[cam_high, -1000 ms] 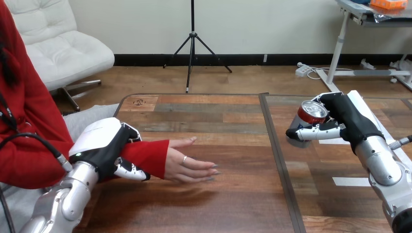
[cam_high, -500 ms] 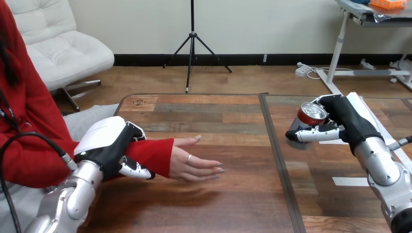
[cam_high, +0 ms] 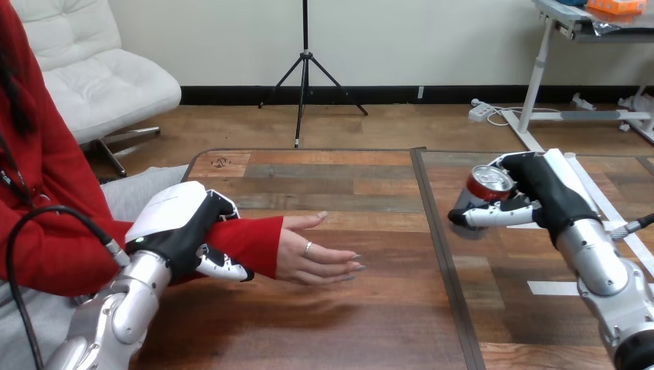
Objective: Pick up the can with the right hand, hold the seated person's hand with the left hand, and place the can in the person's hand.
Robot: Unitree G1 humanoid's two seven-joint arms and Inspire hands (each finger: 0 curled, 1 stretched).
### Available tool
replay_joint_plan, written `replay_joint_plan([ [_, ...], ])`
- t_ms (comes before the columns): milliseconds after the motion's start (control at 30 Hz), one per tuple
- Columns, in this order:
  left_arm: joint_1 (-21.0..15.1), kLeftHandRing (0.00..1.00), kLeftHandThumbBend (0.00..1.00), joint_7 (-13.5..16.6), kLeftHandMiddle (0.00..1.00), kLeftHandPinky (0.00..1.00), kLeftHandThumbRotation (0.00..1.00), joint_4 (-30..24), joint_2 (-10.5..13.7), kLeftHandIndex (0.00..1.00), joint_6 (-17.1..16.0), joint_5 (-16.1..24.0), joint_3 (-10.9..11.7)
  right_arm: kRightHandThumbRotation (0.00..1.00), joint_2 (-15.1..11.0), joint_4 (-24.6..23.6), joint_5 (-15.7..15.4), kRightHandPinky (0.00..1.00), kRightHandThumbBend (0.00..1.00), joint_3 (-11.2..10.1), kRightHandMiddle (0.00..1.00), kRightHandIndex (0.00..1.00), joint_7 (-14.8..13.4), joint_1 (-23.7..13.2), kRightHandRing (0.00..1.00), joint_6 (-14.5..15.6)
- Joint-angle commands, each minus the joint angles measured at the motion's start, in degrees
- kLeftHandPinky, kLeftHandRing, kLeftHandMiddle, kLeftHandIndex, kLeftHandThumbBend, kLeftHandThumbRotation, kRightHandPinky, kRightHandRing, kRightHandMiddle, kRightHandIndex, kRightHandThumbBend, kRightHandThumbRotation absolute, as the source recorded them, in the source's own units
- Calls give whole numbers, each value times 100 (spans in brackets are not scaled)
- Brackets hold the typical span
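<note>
A red and silver can [cam_high: 484, 188] is held above the right half of the table, with my right hand [cam_high: 540, 193] shut on it, thumb across its front and fingers behind. At the left, my left hand [cam_high: 181, 230] is curled round the person's red-sleeved wrist [cam_high: 247, 245]. The person's hand [cam_high: 316, 253] stretches out flat, thumb up, just over the wooden table [cam_high: 355, 308], its fingertips pointing right. A wide gap of table lies between the can and the person's hand.
A dark seam [cam_high: 439, 247] runs front to back between the two tabletops. Strips of white tape [cam_high: 551, 287] lie on the right tabletop near my right forearm. The person's torso is at the left edge.
My left hand and the person's wrist have shifted right across the table. My right hand has carried the can slightly left.
</note>
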Motion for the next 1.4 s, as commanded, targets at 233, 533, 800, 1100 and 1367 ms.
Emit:
replay_joint_plan([
  [233,-1731,27,65,136,35,21,0,-664,-577,37,-192,-294,22,0,223,-191,0,38,79,86,45,46,-71,-890,40,-64],
  [533,-1827,26,64,159,35,21,0,-632,-659,37,-233,-280,-3,0,258,-228,-34,38,79,185,45,46,-121,-919,40,5],
  [800,-1897,26,63,173,35,20,0,-612,-725,36,-230,-284,-4,0,290,-236,-20,37,79,228,45,46,-108,-932,40,-9],
  [1100,-1952,26,62,180,35,20,0,-602,-772,36,-256,-321,7,0,353,-292,16,37,80,228,45,46,-64,-938,39,-18],
  [1367,-2002,27,61,193,35,20,0,-599,-807,36,-246,-319,7,0,414,-346,31,36,80,250,44,45,-53,-956,38,-62],
])
